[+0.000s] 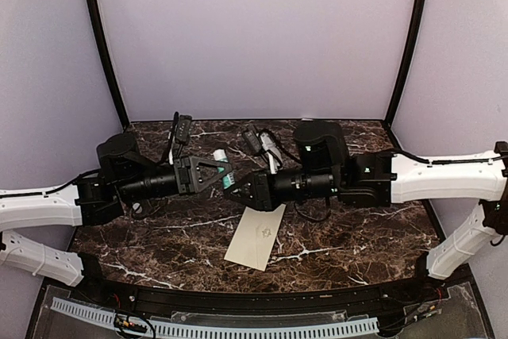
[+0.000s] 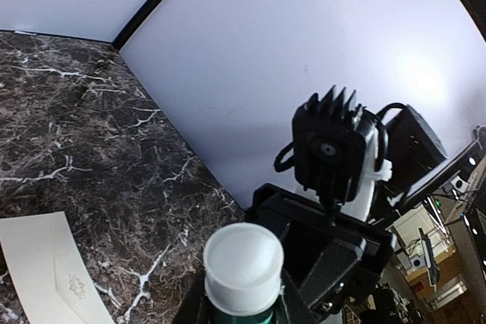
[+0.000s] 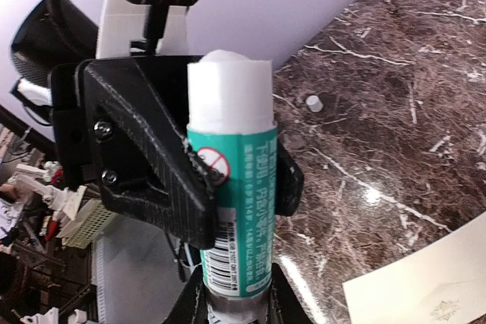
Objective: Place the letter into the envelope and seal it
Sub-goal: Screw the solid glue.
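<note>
My left gripper (image 1: 222, 169) and right gripper (image 1: 232, 186) both clamp the uncapped glue stick (image 3: 231, 187). The envelope (image 1: 255, 237) lies near. No loose letter shows, and sealing remains.

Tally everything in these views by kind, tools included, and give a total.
Envelope: 1
Glue stick: 1
Small white round piece: 1
Tools: 2, the left tool and the right tool, both shut on the stick
Total: 5
</note>
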{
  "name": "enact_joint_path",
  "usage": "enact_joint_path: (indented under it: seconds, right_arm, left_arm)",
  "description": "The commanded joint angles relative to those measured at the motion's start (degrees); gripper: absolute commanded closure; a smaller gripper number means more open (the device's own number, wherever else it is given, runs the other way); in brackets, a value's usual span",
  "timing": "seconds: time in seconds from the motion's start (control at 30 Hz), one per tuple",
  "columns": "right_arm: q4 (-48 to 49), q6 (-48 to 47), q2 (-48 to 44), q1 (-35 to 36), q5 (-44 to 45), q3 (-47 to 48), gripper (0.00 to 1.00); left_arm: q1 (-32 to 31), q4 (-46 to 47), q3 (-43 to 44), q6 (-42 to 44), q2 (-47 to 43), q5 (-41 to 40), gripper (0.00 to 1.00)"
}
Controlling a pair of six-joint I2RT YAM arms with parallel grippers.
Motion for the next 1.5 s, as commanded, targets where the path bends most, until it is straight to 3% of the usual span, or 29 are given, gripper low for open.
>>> enact_joint_path:
  seconds: [0.0,0.27,0.5,0.7,0.8,0.9,1.0,1.23,1.47]
  right_arm:
    - [-12.42,-3.22,5.07,0.75,17.73,9.37,0.9]
    - [-28.26,-2.69,18.08,4.3,34.54,25.59,0.92]
    - [-25.7,-2.07,17.54,5.21,33.83,25.2,0.89]
    - [-16.19,-4.66,8.53,5.22,27.92,15.39,0.7]
    - [-11.05,-4.74,3.18,5.07,24.11,9.1,0.5]
    - [-3.19,-4.33,-2.32,3.78,16.27,1.86,0.36]
    - [5.4,-2.28,-6.59,1.57,7.18,-4.47,0.29]
    - [21.8,3.25,-8.18,-1.66,-8.85,-11.32,0.22]
    - [28.67,5.58,-4.46,-1.43,-15.68,-9.23,0.35]
  left_arm:
    - [-0.67,-7.69,0.92,1.19,0.83,-4.78,1.0]
    - [-0.66,-7.53,-0.66,-4.33,2.78,-12.22,1.0]
    - [-0.64,-4.89,-2.05,-6.95,3.48,-12.28,1.0]
    - [-0.59,-4.74,-0.24,-5.15,1.94,-10.35,1.0]
    - [-0.52,-5.97,1.89,-3.0,1.58,-7.83,1.0]
    - [-0.34,-5.9,3.39,-1.97,1.05,-5.24,1.0]
    - [-0.08,-3.02,2.98,-0.77,-0.14,-2.49,1.0]
    - [0.05,9.67,1.17,0.92,-0.65,9.95,1.0]
    - [-0.01,16.64,1.14,0.53,-0.19,15.07,1.0]
